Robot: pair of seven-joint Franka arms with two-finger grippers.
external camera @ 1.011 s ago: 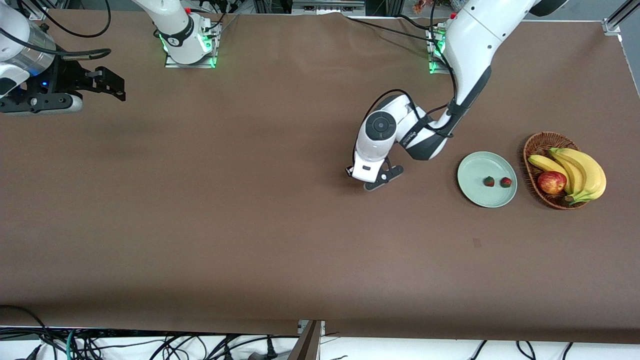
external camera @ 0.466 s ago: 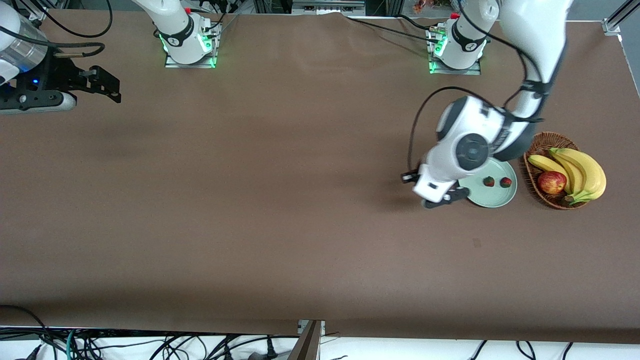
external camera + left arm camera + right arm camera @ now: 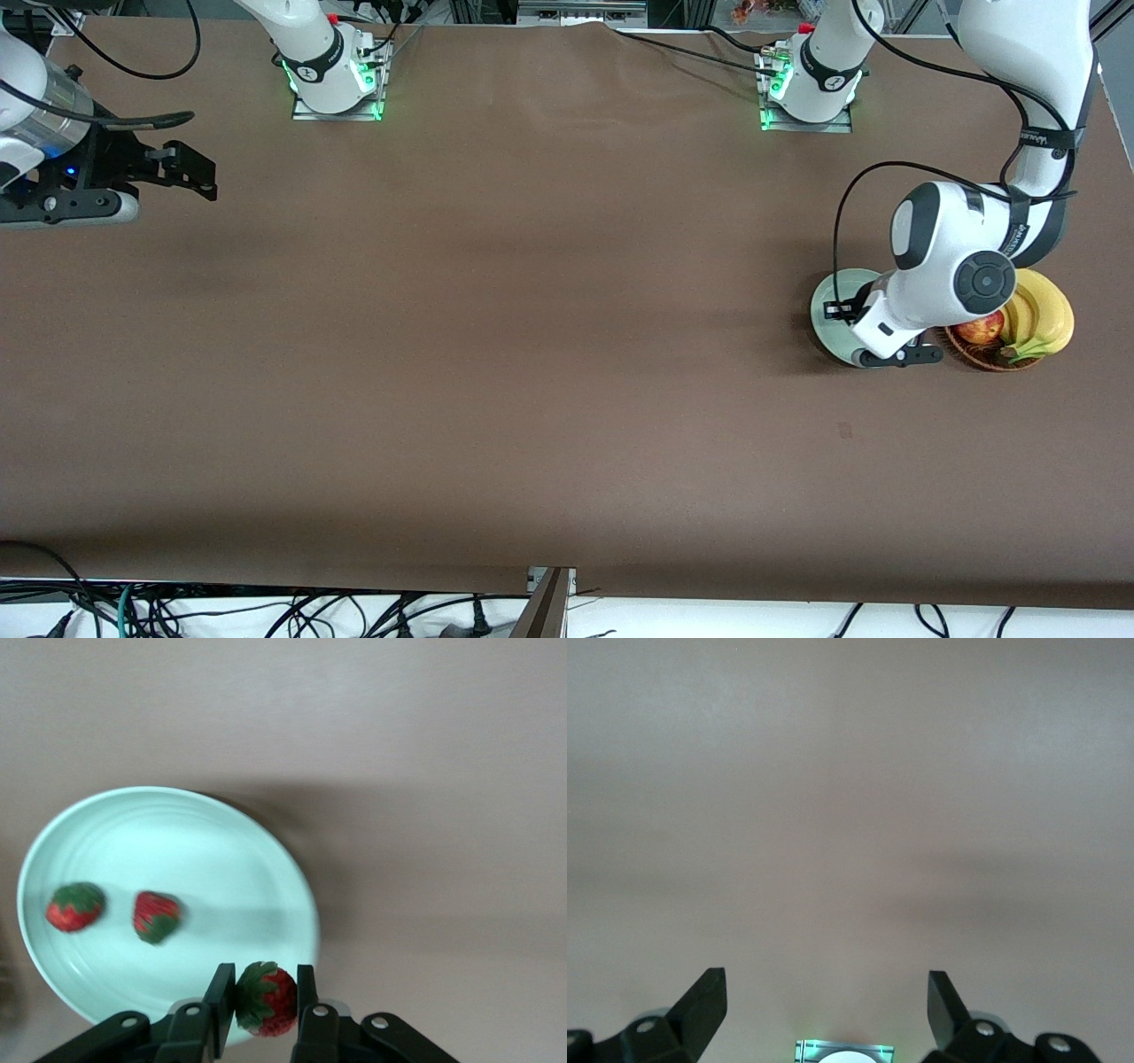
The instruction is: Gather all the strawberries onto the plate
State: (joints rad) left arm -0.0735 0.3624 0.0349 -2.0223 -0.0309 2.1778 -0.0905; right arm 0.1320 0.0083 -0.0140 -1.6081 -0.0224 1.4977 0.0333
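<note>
Right gripper (image 3: 190,168) waiting, fingers spread wide, over bare table (image 3: 496,354) at the right arm's end. Left gripper (image 3: 266,1001) clenched on one strawberry (image 3: 265,999), hanging over the rim of the plate (image 3: 221,859). Two strawberries (image 3: 75,906) (image 3: 157,916) lying in plate, apart. Basket (image 3: 979,353) with bananas (image 3: 1045,319) and apple (image 3: 977,331) just beside plate.

The brown worktop (image 3: 496,337) carries a pale mint-green plate (image 3: 828,306) directly under the left tool (image 3: 877,350). Just beside it, toward the left arm's end, sits a wicker basket (image 3: 974,354), mostly hidden by the arm and seemingly resting flat on the cloth.
</note>
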